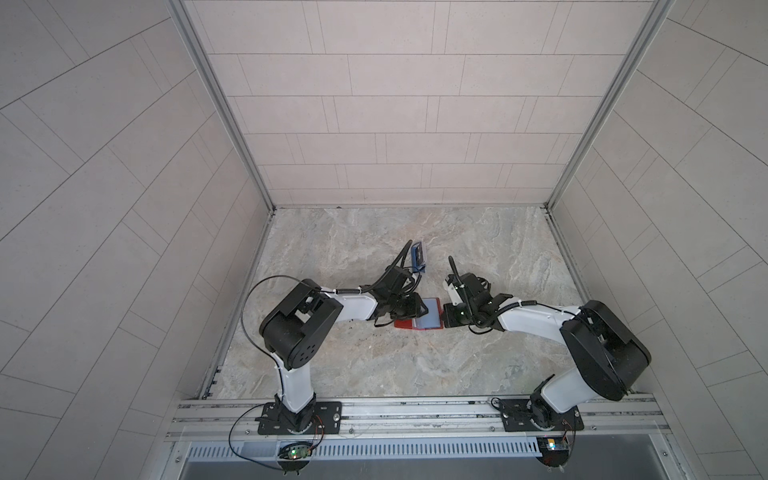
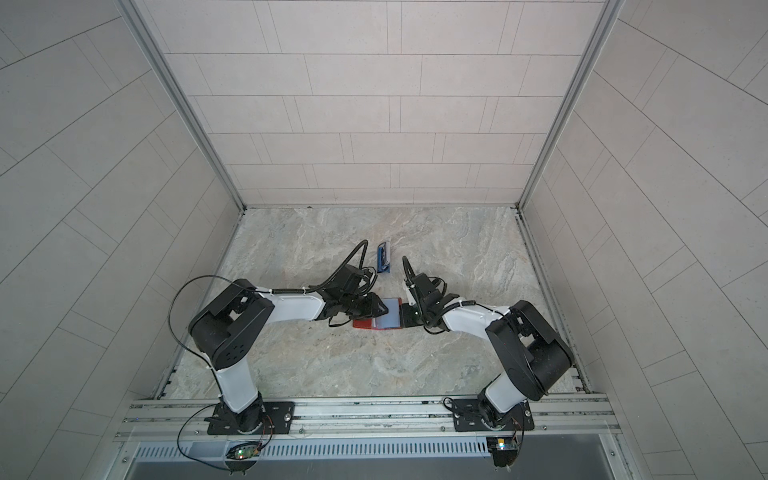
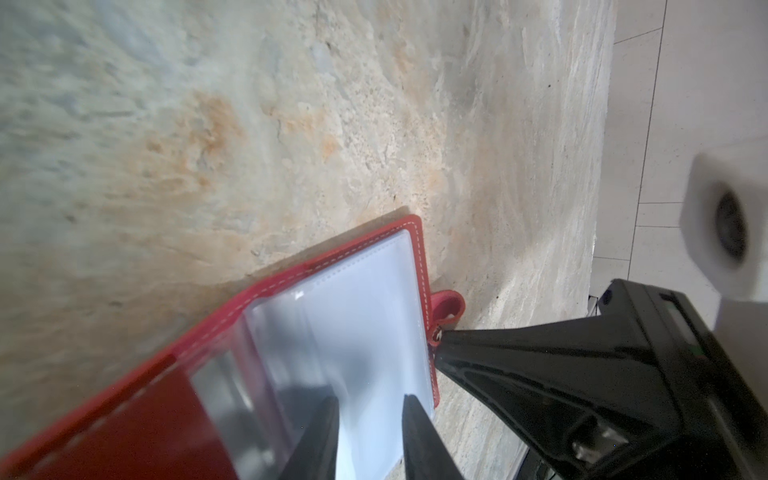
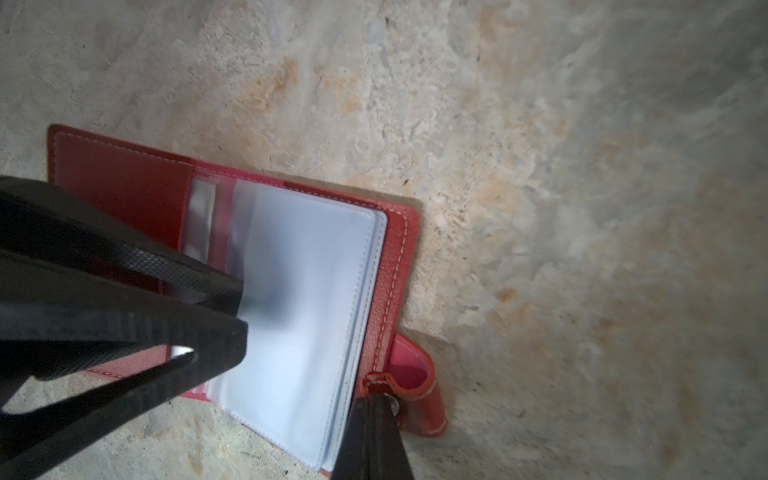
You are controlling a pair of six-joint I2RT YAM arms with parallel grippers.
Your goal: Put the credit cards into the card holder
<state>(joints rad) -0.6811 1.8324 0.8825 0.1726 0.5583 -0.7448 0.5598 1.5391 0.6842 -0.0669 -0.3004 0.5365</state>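
Observation:
The red card holder [image 1: 405, 324] [image 2: 363, 323] lies open on the marble table between both arms. Only pale lavender-blue plastic shows in its top clear sleeve. My left gripper [image 3: 370, 401] [image 1: 426, 309] hovers low over that sleeve's near edge, its jaws a narrow gap apart with only the pale surface showing between them. My right gripper [image 4: 376, 390] [image 1: 444, 318] is shut on the holder's snap-button tab [image 4: 409, 374] at the holder's right edge. The red inner cover [image 4: 124, 183] lies flat to the left.
A small blue stand [image 1: 419, 257] [image 2: 384, 257] sits just behind the holder with a dark card upright in it. Tiled walls close the table at the back and both sides. An aluminium rail [image 1: 415, 409] carrying both arm bases runs along the front.

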